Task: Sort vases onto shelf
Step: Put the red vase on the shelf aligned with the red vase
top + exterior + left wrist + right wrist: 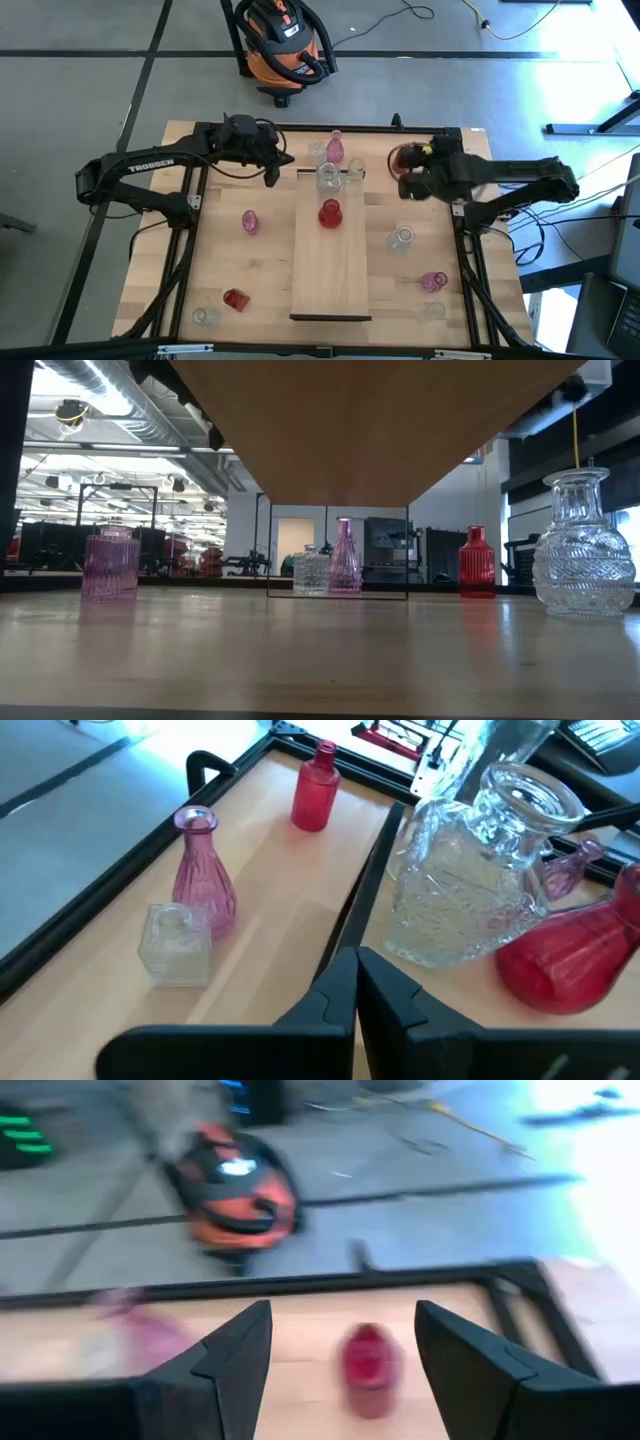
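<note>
The right gripper (340, 1345), fingers wide, hovers over a red vase (405, 157) at the surface's far right, about to descend and grasp it for the shelf (330, 270); left gripper (357, 982) waits shut.

blurred red vase (369, 1368) between right gripper's (343, 1348) fingers

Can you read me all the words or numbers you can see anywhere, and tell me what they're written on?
"TROSSEN": white letters on the left arm, seen from above.
The orange and black vacuum cleaner on the floor has a small label, too small to read.
The vases, such as the red vase, and the shelf carry no writing that I can see.
</note>
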Robot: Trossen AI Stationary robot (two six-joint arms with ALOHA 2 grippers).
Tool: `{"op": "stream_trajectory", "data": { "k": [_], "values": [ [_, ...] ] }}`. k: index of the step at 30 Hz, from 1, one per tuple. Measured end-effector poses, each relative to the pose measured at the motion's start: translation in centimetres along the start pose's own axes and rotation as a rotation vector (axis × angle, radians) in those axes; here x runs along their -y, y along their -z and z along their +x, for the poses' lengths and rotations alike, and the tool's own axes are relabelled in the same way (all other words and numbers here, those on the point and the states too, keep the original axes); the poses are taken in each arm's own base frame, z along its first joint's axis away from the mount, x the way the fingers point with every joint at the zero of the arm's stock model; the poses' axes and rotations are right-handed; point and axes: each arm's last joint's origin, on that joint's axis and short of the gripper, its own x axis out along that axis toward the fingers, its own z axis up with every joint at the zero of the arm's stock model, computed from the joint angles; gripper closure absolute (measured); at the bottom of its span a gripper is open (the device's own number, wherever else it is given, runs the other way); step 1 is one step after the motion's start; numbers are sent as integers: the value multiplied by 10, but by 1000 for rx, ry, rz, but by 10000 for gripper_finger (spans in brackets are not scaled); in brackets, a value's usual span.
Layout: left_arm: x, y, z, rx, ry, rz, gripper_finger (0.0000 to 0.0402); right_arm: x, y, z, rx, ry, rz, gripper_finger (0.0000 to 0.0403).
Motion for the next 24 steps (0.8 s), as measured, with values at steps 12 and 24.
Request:
{"op": "stream_trajectory", "data": {
  "k": [12, 24],
  "values": [
    [0, -3, 0, 30, 0, -76, 401, 52, 18, 84, -158, -13, 296, 173],
    [1, -9, 0, 93, -3, -90, 401, 41, 10, 105, -86, -165, -31, 173]
  ]
}}
